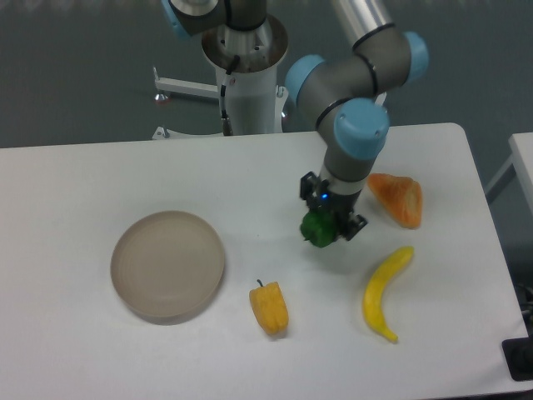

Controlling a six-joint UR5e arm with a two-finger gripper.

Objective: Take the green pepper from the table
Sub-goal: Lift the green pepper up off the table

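The green pepper [316, 228] is a small dark-green lump held between the fingers of my gripper [327, 230], right of the table's middle. The gripper points straight down and is shut on the pepper. The pepper seems to hang above the white table [75, 183], but I cannot tell if it still touches. The gripper body hides the pepper's right side.
An orange-brown thing that looks like bread lies right of the gripper. A yellow banana [383, 292] lies in front right. A yellow pepper [269, 307] with a stem lies in front left. A round beige plate [168, 265] sits at the left.
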